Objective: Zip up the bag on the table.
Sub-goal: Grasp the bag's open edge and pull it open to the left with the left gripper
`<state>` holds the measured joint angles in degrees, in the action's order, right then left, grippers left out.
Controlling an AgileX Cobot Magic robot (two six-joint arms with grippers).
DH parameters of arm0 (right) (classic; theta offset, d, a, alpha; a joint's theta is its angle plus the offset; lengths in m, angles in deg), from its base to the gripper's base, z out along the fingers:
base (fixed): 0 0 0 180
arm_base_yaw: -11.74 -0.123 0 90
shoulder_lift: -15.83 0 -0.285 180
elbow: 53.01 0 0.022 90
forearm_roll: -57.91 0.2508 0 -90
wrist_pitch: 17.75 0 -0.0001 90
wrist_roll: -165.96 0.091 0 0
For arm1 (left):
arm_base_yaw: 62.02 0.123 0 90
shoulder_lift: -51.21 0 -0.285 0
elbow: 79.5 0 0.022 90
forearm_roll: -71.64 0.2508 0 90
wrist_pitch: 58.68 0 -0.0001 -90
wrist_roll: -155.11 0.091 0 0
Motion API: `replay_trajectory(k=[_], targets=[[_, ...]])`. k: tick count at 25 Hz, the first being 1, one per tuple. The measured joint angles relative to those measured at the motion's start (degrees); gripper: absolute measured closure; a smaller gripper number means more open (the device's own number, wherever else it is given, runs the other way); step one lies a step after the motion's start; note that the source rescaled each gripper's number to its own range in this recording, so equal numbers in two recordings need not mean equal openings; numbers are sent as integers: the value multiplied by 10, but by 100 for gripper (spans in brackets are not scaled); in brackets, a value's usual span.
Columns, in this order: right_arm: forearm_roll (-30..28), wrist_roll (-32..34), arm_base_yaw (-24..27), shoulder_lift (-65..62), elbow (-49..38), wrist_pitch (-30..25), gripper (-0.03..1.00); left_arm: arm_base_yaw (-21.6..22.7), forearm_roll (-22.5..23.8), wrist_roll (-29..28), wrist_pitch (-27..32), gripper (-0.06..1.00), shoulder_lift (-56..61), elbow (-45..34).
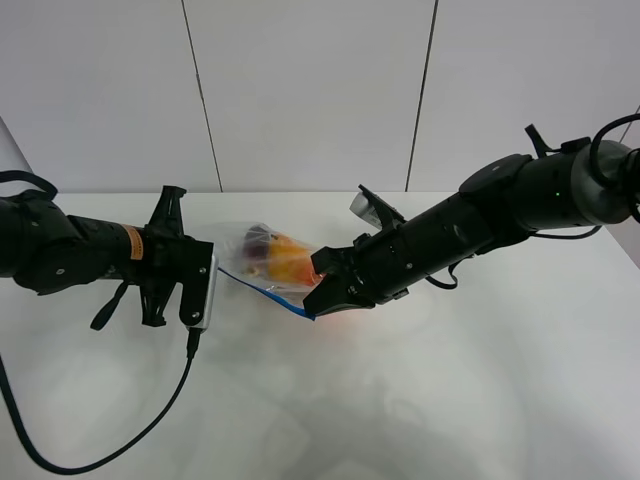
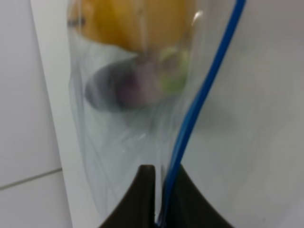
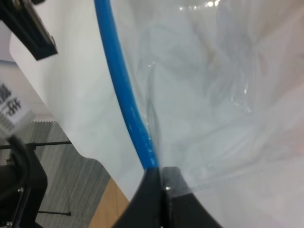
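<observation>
The bag (image 1: 268,258) is clear crinkly plastic with orange and dark purple fruit inside, lying on the white table (image 1: 420,390) between my two arms. Its blue zip strip (image 1: 265,291) runs along the near edge. My left gripper (image 1: 215,272) is shut on the strip's left end; the left wrist view shows the strip (image 2: 199,102) running out from between its closed fingers (image 2: 142,199). My right gripper (image 1: 313,306) is shut on the strip's right end; in the right wrist view the strip (image 3: 124,95) ends at its closed fingers (image 3: 149,199).
A black cable (image 1: 120,450) trails from the left arm across the table's front left. A white panelled wall (image 1: 310,90) stands behind the table. The table's edge and grey floor (image 3: 71,190) show in the right wrist view.
</observation>
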<state>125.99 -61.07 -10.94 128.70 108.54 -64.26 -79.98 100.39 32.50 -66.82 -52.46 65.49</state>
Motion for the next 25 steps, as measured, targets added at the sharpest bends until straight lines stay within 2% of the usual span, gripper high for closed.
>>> replay_trajectory(k=[16, 25], targets=[[2, 0, 0, 0, 0, 10, 97, 77, 0, -25, -9, 94, 0, 0], [-1, 0, 0, 0, 0, 11, 97, 90, 0, -26, -9, 94, 0, 0]])
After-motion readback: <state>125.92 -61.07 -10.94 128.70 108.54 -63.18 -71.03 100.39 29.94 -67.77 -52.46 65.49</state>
